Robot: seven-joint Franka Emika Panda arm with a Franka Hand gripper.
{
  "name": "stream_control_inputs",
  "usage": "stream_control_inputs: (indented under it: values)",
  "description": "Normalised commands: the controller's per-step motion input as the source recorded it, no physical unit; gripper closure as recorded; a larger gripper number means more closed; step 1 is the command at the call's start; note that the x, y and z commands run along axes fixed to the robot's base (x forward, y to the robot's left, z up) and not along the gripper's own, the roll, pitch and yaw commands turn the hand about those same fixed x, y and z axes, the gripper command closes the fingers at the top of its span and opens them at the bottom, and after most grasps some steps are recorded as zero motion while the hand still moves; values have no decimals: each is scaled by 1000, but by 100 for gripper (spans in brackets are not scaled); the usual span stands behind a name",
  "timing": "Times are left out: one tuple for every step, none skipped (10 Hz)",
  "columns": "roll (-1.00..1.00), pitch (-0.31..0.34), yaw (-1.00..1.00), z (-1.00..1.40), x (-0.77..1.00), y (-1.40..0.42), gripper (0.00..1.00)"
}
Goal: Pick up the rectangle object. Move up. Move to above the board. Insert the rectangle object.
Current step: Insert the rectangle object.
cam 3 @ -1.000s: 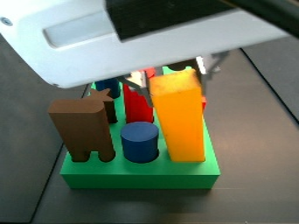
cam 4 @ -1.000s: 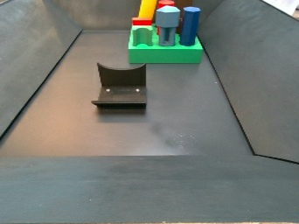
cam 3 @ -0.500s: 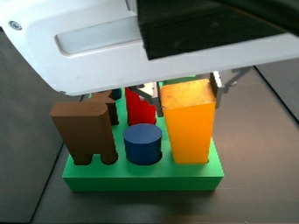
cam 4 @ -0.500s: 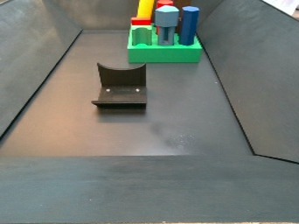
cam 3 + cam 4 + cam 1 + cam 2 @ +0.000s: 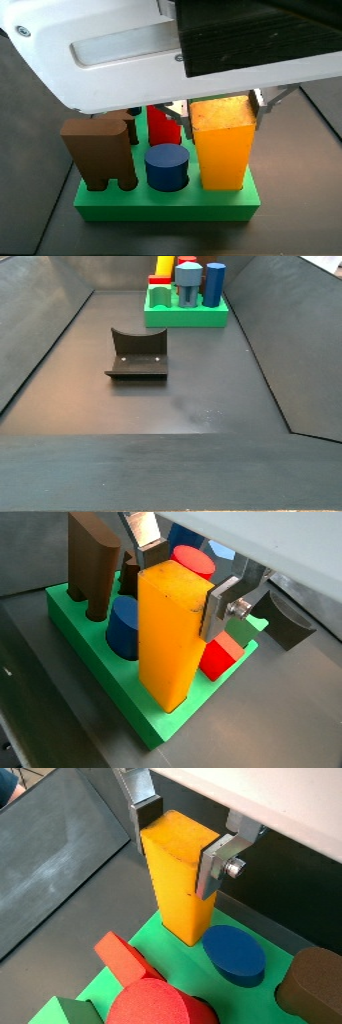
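The rectangle object [image 5: 171, 632] is a tall yellow-orange block. It stands upright in a hole at a corner of the green board [image 5: 147, 724]. It shows in both wrist views [image 5: 181, 878] and both side views [image 5: 223, 145] [image 5: 166, 266]. My gripper [image 5: 177, 592] straddles only the top of the block. The silver fingers [image 5: 221, 607] press on either side with no gap, so it looks closed on the block. The gripper also shows in a wrist view [image 5: 179, 853] and a side view [image 5: 223, 103]. The board also shows in both side views [image 5: 160, 205] [image 5: 187, 318].
The board also bears a brown arch-bottomed block [image 5: 96, 150], a blue cylinder [image 5: 166, 165], a red cylinder [image 5: 191, 560] and a short red cube [image 5: 225, 654]. The fixture [image 5: 136, 353] stands mid-floor. Sloped dark bin walls [image 5: 40, 336] enclose the floor.
The yellow-orange block went from tilted to more upright in the board. The fingers still stand just as wide around its top.
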Motion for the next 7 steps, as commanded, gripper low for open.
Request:
stream_control_inputs:
  values:
    - [79, 36, 0, -511, 1000, -86, 100]
    - [144, 107, 0, -626, 1000, 0, 100]
    - [284, 146, 160, -460, 909, 0, 100]
    - [350, 137, 217, -389, 677, 71, 100]
    - [404, 114, 220, -283, 389, 280, 100]
    - [426, 107, 209, -274, 246, 417, 100]
    - [304, 46, 166, -517, 363, 337, 100]
